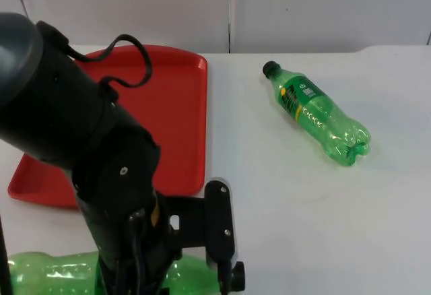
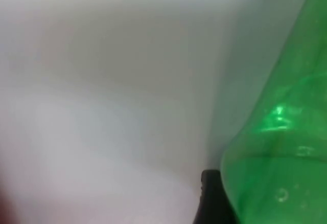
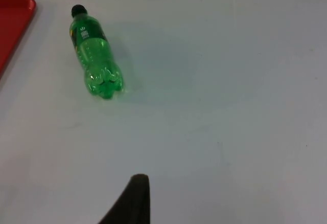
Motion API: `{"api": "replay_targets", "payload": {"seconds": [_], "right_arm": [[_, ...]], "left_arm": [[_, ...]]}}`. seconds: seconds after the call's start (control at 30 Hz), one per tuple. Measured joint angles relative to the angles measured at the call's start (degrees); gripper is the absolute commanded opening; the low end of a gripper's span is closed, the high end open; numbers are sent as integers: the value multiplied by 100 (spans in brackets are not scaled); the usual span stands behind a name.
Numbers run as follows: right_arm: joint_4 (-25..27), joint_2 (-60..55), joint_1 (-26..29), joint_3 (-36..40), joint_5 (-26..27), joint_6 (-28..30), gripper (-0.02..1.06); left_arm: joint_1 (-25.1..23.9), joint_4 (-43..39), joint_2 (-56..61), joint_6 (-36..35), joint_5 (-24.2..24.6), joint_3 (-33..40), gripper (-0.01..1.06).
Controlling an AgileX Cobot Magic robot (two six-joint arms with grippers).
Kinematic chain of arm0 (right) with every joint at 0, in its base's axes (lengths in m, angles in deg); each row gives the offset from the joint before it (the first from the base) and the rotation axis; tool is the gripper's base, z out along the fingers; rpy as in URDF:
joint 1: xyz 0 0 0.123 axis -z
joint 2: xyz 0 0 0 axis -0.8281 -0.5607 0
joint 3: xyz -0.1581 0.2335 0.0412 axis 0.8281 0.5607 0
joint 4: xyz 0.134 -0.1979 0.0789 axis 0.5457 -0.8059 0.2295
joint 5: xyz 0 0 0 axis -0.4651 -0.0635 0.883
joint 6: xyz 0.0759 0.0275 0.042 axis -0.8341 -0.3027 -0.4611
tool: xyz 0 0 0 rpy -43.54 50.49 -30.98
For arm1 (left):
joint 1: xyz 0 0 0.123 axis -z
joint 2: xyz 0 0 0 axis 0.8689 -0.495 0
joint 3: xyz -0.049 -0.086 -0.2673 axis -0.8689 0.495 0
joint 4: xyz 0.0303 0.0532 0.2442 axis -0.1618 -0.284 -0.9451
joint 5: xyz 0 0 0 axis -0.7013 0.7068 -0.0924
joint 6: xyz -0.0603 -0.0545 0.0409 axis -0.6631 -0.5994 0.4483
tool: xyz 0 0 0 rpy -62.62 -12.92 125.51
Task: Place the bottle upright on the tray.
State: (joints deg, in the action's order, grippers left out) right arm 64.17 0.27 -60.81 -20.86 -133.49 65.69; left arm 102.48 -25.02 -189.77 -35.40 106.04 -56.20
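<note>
A red tray lies at the back left of the white table. One green bottle lies on its side at the table's front left, partly hidden under my left arm. My left gripper is down at this bottle, and in the left wrist view the bottle's green wall stands right against the gripper. A second green bottle with a black cap lies on its side right of the tray, cap pointing to the back left. My right gripper waits well short of that bottle.
The tray's rim stands left of the second bottle in the right wrist view. The grey partition wall closes off the table at the back. Bare white table stretches across the front right.
</note>
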Motion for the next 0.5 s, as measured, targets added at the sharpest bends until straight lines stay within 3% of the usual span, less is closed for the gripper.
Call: {"api": "replay_targets", "payload": {"seconds": [0.33,0.5], "right_arm": [[0,0,0,0,0,0,105],[0,0,0,0,0,0,105]], "left_arm": [[-16,-356,746,-84,292,83,0],[-16,-266,1942,-118,-32,94,0]]}}
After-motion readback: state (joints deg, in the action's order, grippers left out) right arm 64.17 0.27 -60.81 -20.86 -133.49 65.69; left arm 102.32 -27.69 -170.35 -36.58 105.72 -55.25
